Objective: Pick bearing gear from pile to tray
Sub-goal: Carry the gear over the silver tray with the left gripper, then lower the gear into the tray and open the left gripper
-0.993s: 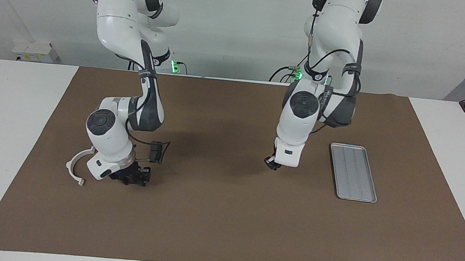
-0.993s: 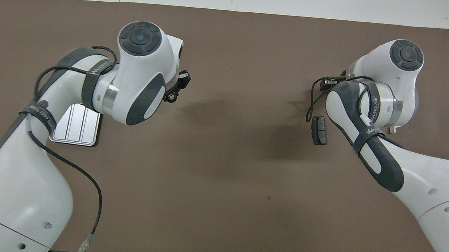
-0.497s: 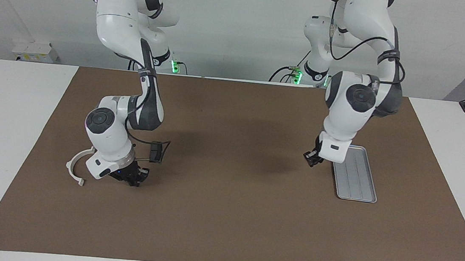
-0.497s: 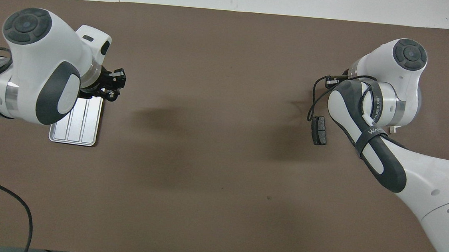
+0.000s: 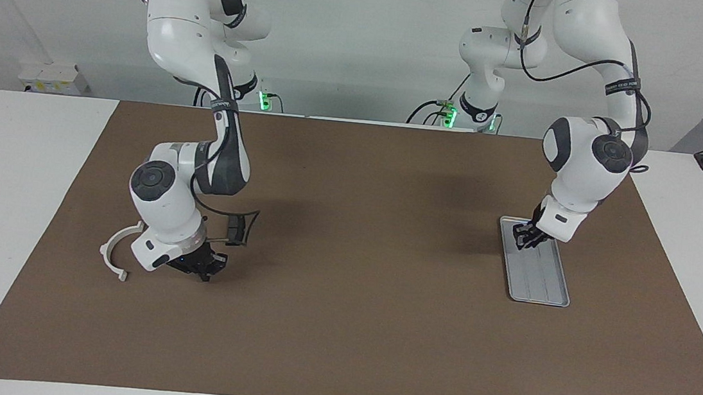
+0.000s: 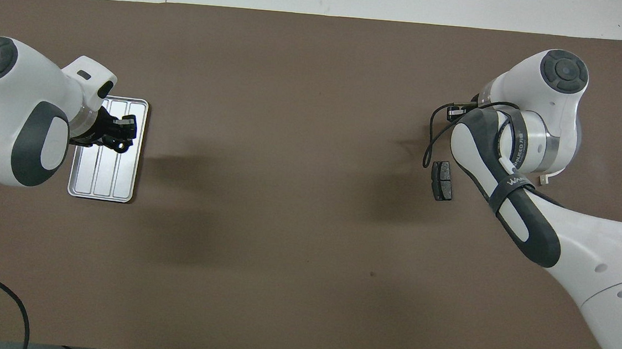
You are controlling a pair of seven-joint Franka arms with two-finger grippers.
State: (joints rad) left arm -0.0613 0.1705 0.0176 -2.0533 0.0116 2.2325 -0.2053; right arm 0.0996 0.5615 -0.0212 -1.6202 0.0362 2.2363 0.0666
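The overhead view showed a dark grey brake pad (image 6: 442,180) lying flat on the mat toward the right arm's end of the worktop; in the facing view it showed beside the right arm. The facing view in turn showed nearly the whole white half-ring bracket (image 5: 113,252), of which only one tip stuck out from under the arm from above. The right hand (image 5: 204,268) was visible in both views, low over the mat just beside the bracket; whether it was open or closed could not be told, nor whether it held anything.

The left hand (image 5: 525,235) hung over the middle of the tray (image 5: 542,293). From above, the left hand (image 6: 119,136) had its fingertips drawn nearly together around a small black round piece (image 6: 120,147), seemingly the bearing gear, held over the ribbed floor of the tray (image 6: 100,191). The part of the tray's floor not covered by the hand was bare metal with lengthwise ribs. The tray sat toward the left arm's end, well apart from the bracket and pad.

A brown mat (image 5: 339,325) covered most of the white worktop (image 5: 17,191), and a plain pale wall (image 5: 353,43) rose past the arms' bases, where green lights glowed
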